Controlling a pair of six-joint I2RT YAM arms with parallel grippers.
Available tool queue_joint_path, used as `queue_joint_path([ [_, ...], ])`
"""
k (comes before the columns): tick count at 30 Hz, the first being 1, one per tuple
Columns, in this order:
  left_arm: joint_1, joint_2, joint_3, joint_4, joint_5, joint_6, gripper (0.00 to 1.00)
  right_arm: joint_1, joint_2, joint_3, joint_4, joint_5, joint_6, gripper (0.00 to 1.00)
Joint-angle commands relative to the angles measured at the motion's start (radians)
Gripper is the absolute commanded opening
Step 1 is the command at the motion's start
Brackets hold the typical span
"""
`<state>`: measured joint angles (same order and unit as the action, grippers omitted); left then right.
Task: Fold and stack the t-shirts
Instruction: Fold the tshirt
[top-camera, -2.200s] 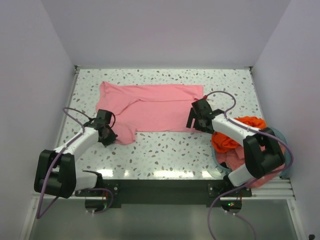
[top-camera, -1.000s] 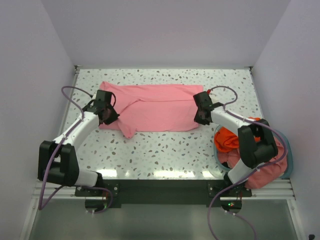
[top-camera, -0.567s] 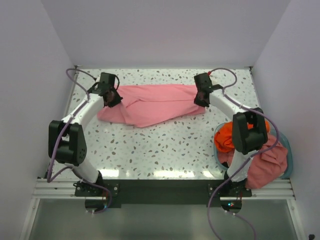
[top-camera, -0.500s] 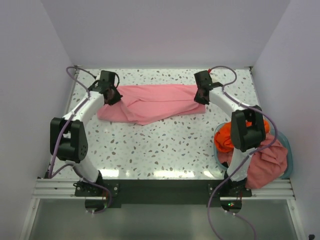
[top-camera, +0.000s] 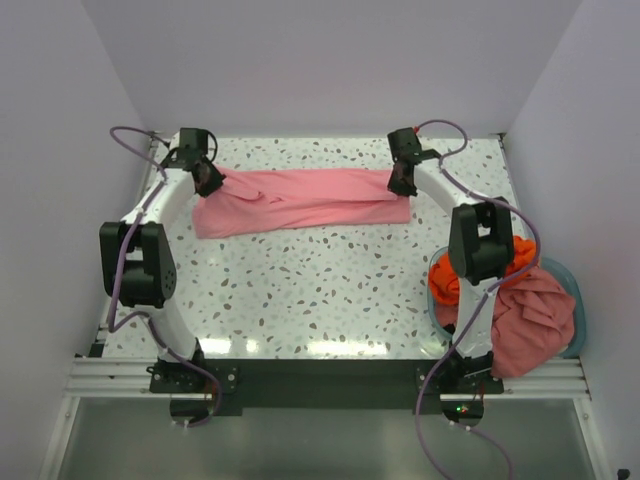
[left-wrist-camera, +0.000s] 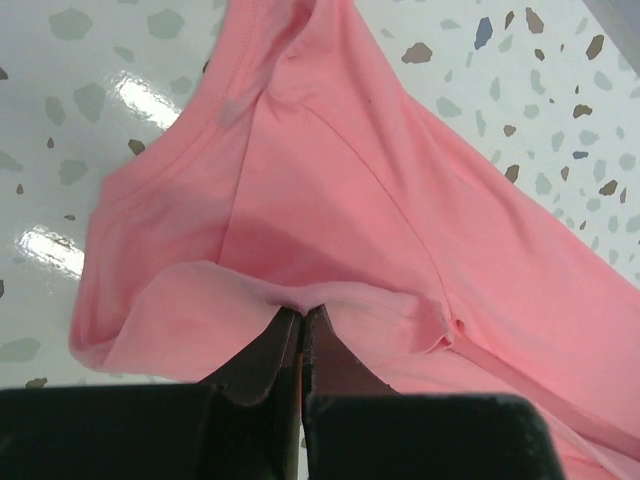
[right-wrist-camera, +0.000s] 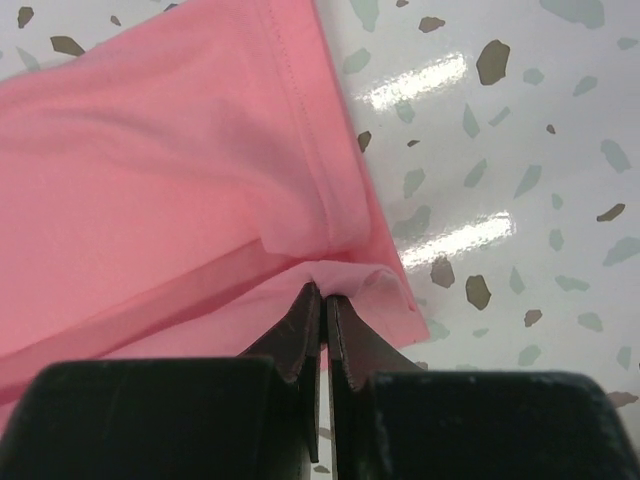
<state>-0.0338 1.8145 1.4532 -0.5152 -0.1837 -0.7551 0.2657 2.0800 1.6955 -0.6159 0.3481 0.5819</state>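
A light pink t-shirt (top-camera: 300, 202) lies across the far part of the speckled table (top-camera: 320, 290), folded lengthwise into a long band. My left gripper (top-camera: 214, 183) is shut on a pinch of its cloth (left-wrist-camera: 300, 296) at the band's left end. At the right end my right gripper (top-camera: 399, 184) is shut on the hem corner (right-wrist-camera: 330, 272). In the left wrist view the neckline (left-wrist-camera: 215, 105) shows. An orange-red t-shirt (top-camera: 447, 281) and a salmon-pink t-shirt (top-camera: 530, 318) are bunched in the basket (top-camera: 572, 280) at the right.
The pale teal round basket stands at the table's right front corner beside the right arm's base. White walls (top-camera: 60, 150) close in the table on the left, back and right. A black rail (top-camera: 320, 372) runs along the near edge.
Both grippers carried the shirt's near edge away from me toward the far edge, folding it over into a narrower band. Both arms now stretch toward the back wall.
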Motion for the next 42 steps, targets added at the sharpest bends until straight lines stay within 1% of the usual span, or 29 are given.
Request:
queue_joint_path([
  [1, 0.006, -0.009, 0.019, 0.055, -0.006, 0.031, 0.0, -0.02, -0.012, 0.029, -0.015, 0.008, -0.017, 0.0],
  [4, 0.011, -0.009, 0.027, 0.076, -0.02, 0.046, 0.0, -0.026, 0.008, 0.053, -0.028, 0.002, -0.024, 0.0],
  [12, 0.025, 0.089, 0.098, 0.08, -0.025, 0.062, 0.0, -0.034, 0.069, 0.118, -0.045, -0.008, -0.028, 0.0],
  [16, 0.026, 0.164, 0.163, 0.087, -0.02, 0.063, 0.0, -0.042, 0.136, 0.211, -0.079, -0.014, -0.037, 0.08],
  [17, 0.026, 0.204, 0.211, 0.081, -0.019, 0.062, 0.0, -0.043, 0.15, 0.231, -0.091, -0.014, -0.037, 0.23],
  [18, 0.028, 0.227, 0.245, 0.048, -0.019, 0.06, 0.0, -0.045, 0.176, 0.251, -0.102, -0.011, -0.037, 0.33],
  [19, 0.029, 0.25, 0.28, 0.028, -0.023, 0.06, 0.04, -0.046, 0.186, 0.285, -0.107, -0.009, -0.046, 0.45],
  [20, 0.031, 0.287, 0.344, 0.011, -0.04, 0.057, 0.35, -0.046, 0.19, 0.297, -0.102, -0.005, -0.054, 0.57],
  [21, 0.034, 0.299, 0.369, -0.009, -0.048, 0.059, 0.57, -0.045, 0.192, 0.308, -0.097, 0.003, -0.063, 0.58],
  [22, 0.034, 0.307, 0.395, -0.017, -0.046, 0.06, 0.99, -0.046, 0.192, 0.332, -0.093, 0.003, -0.083, 0.6],
  [23, 0.034, 0.31, 0.426, -0.025, -0.039, 0.066, 1.0, -0.046, 0.189, 0.345, -0.094, 0.005, -0.096, 0.66],
  [24, 0.034, 0.302, 0.427, -0.025, -0.036, 0.066, 1.0, -0.046, 0.18, 0.349, -0.094, -0.004, -0.103, 0.69],
  [25, 0.034, 0.277, 0.418, -0.017, -0.027, 0.065, 1.0, -0.045, 0.149, 0.33, -0.082, -0.004, -0.117, 0.74],
  [27, 0.032, 0.241, 0.363, 0.018, -0.008, 0.066, 1.0, -0.042, 0.1, 0.273, -0.05, -0.052, -0.132, 0.84],
  [28, 0.032, 0.223, 0.339, 0.023, 0.001, 0.065, 1.0, -0.034, 0.05, 0.198, -0.004, -0.079, -0.151, 0.91],
  [29, 0.029, 0.188, 0.285, 0.03, 0.015, 0.065, 1.0, -0.028, 0.02, 0.16, 0.02, -0.104, -0.163, 0.99],
  [31, 0.017, 0.155, 0.227, 0.043, 0.027, 0.063, 1.0, 0.009, -0.015, 0.072, 0.062, -0.159, -0.189, 0.99],
  [32, 0.009, 0.125, 0.161, 0.044, 0.035, 0.062, 1.0, 0.026, -0.04, 0.05, 0.071, -0.167, -0.203, 0.99],
  [34, -0.017, 0.095, 0.089, 0.07, 0.035, 0.06, 1.0, 0.076, -0.044, 0.011, 0.1, -0.184, -0.235, 0.99],
  [35, -0.024, 0.077, 0.023, 0.082, 0.039, 0.056, 1.0, 0.085, -0.026, 0.012, 0.105, -0.192, -0.24, 0.99],
  [37, -0.032, 0.074, -0.023, 0.104, 0.047, 0.046, 1.0, 0.095, 0.015, 0.054, 0.105, -0.193, -0.241, 0.99],
  [38, -0.031, 0.083, -0.043, 0.101, 0.055, 0.043, 1.0, 0.095, 0.067, 0.079, 0.099, -0.19, -0.24, 0.99],
  [40, -0.031, 0.124, -0.036, 0.078, 0.049, 0.039, 1.0, 0.096, 0.113, 0.153, 0.075, -0.175, -0.24, 0.99],
  [42, -0.031, 0.153, -0.024, 0.084, 0.046, 0.039, 1.0, 0.095, 0.161, 0.171, 0.065, -0.199, -0.246, 0.98],
])
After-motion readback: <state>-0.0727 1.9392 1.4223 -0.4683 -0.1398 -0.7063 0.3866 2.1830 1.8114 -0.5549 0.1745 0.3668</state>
